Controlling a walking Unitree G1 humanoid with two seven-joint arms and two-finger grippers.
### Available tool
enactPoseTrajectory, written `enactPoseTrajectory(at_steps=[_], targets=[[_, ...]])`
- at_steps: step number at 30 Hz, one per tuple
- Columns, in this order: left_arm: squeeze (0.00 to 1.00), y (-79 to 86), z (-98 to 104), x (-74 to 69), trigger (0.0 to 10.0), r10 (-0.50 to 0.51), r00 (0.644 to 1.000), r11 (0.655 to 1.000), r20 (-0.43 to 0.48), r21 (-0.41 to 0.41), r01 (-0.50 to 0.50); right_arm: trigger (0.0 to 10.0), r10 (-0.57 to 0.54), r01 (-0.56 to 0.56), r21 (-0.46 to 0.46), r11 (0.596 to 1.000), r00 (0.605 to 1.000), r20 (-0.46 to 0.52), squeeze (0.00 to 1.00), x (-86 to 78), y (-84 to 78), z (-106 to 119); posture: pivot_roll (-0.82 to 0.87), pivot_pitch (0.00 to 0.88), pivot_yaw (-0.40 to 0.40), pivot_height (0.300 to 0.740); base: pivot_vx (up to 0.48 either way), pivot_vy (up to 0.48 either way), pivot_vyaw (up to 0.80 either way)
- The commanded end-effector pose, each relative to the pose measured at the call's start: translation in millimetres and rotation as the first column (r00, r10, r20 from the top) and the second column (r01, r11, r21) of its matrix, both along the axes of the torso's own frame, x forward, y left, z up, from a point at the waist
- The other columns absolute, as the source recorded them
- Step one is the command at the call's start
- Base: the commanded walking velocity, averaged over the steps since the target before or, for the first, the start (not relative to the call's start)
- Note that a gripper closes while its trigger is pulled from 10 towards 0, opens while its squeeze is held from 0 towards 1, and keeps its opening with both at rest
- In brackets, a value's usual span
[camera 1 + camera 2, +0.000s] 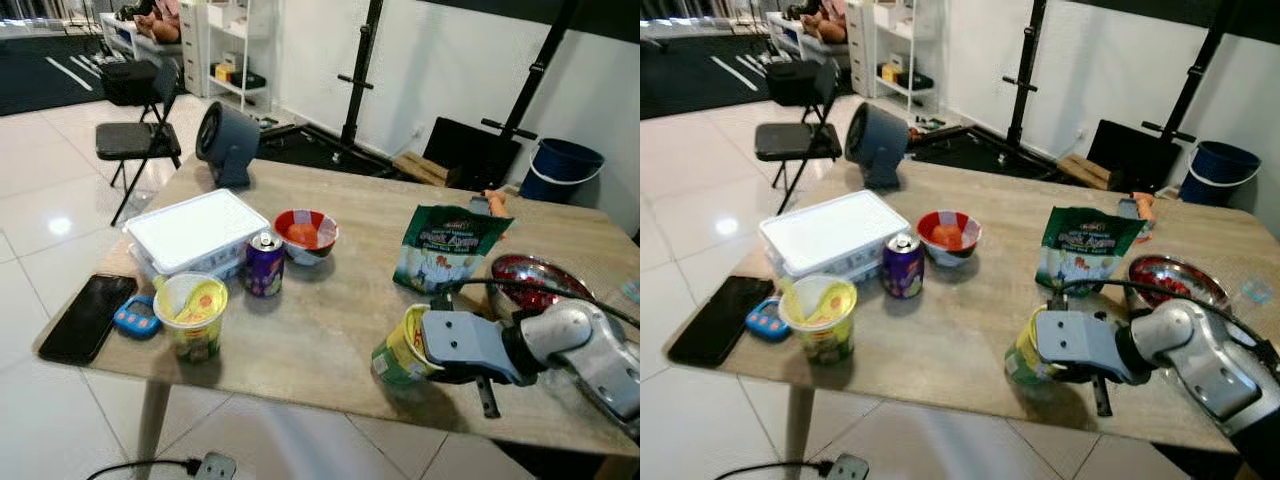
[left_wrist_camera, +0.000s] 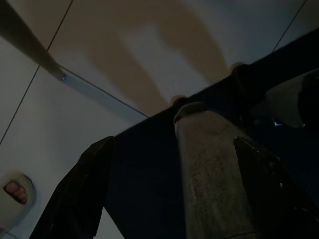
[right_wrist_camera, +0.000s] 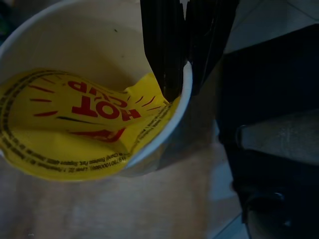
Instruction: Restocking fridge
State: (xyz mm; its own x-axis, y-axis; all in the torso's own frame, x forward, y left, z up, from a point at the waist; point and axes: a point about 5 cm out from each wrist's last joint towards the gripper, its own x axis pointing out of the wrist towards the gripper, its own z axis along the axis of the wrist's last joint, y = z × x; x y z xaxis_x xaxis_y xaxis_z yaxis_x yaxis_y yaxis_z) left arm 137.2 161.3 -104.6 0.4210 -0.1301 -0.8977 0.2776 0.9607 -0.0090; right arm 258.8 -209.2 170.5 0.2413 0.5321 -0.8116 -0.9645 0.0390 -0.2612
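On the desk (image 1: 330, 320), a noodle cup (image 1: 192, 315) stands near the front-left edge, a phone (image 1: 87, 316) to its left, a can (image 1: 265, 263) behind it, and a bowl (image 1: 306, 234) right of the can.

Home room: tiled floor (image 1: 40, 180), folding chair (image 1: 138, 140), shelving (image 1: 235, 50).

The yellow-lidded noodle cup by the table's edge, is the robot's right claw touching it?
Touching. In the right wrist view the right gripper has its black fingers pinched over the white rim of the yellow-lidded noodle cup, one inside, one outside.
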Motion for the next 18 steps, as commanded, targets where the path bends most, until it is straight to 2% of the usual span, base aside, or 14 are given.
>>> enactPoseTrajectory(at_steps=[1, 7, 11, 15, 18], targets=[[0.0, -11.0, -7, -20.5, 10.0, -0.015, 0.996, 1.0, -0.082, -0.027, 0.013, 10.0, -0.01, 0.01, -0.003, 1.0, 0.999, -0.033, 0.0, -4.2, -4.3, -1, -0.08, 0.0, -0.093, 0.74, 0.0, 0.0, 0.0], [0.0, -11.4, -7, -20.8, 10.0, -0.018, 0.996, 0.999, -0.084, -0.028, 0.016, 10.0, -0.033, 0.033, -0.007, 0.999, 0.999, -0.042, 0.0, -7.7, -10.1, 0, -0.08, 0.0, -0.092, 0.74, -0.254, 0.0, 0.0], [0.0, -12.3, -7, -20.7, 10.0, -0.022, 0.996, 0.999, -0.084, -0.029, 0.02, 10.0, -0.085, 0.083, -0.048, 0.995, 0.995, -0.048, 0.0, -9.7, -19.9, -5, -0.09, 0.0, -0.09, 0.74, -0.261, 0.0, 0.0], [0.0, -14.2, -7, -20.1, 10.0, -0.028, 0.996, 0.999, -0.083, -0.033, 0.025, 10.0, -0.186, 0.173, -0.125, 0.977, 0.978, -0.098, 0.0, -17.3, -39.6, -26, -0.1, 0.0, -0.089, 0.74, -0.261, 0.0, 0.0], [0.0, -14.3, -7, -20.5, 10.0, -0.031, 0.996, 0.999, -0.085, -0.033, 0.028, 10.0, -0.216, 0.198, -0.147, 0.969, 0.969, -0.123, 0.0, -21.9, -46.1, -32, -0.1, 0.0, -0.087, 0.74, -0.261, 0.0, 0.0]])
